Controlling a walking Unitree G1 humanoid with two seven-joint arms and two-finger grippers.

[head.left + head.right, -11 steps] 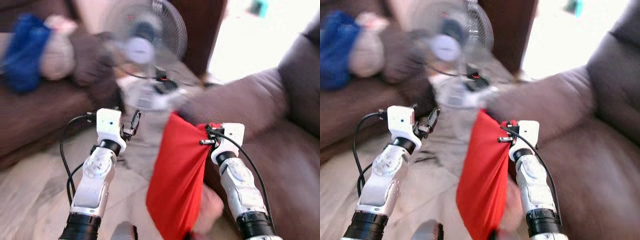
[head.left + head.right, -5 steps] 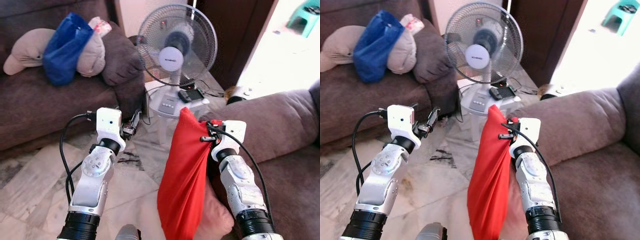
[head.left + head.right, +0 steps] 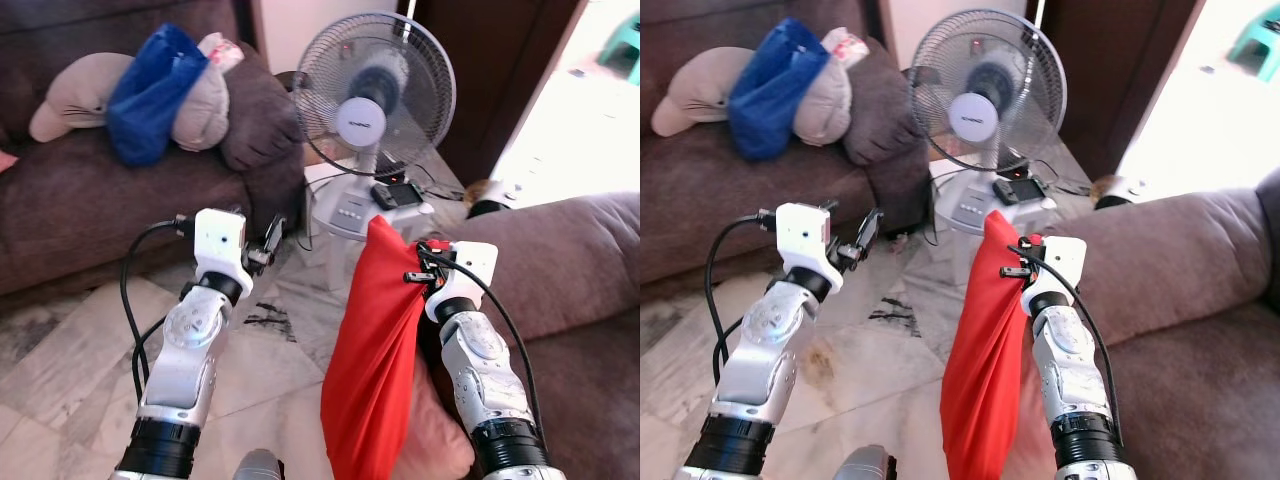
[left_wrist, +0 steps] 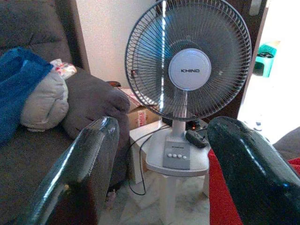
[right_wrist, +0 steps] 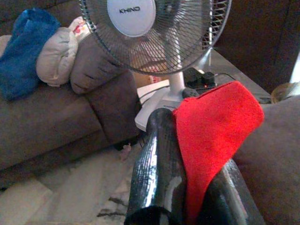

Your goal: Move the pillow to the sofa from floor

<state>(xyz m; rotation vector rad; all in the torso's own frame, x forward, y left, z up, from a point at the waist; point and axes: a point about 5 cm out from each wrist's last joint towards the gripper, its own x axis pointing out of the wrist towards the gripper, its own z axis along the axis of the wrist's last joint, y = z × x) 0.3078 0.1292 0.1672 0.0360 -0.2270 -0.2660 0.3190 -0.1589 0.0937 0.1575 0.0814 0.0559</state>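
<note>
Marble floor [image 3: 90, 350] fills the lower left of the head views; a brown sofa [image 3: 90, 200] runs along the upper left, carrying a blue bag [image 3: 150, 85] and a beige cushion [image 3: 70, 95]. A white fan [image 3: 375, 110] stands at upper centre. A second sofa [image 3: 560, 260], its arm and seat, occupies the right.

Right gripper [image 5: 187, 187], at centre right, is clamped on the top corner of the red pillow [image 3: 370, 360]; the wrist view shows red cloth pinched between the two black fingers [image 5: 157, 173]. The pillow hangs off the floor in long vertical folds beside the right arm, just left of the right-hand sofa's arm.

Left gripper [image 4: 161, 173], at centre left, holds nothing, its fingers spread wide and aimed at the fan.

Judged from its drape, the pillow is light, soft and limp. It will swing and sag, so a corner pinch suits it, though cloth may slip.
</note>
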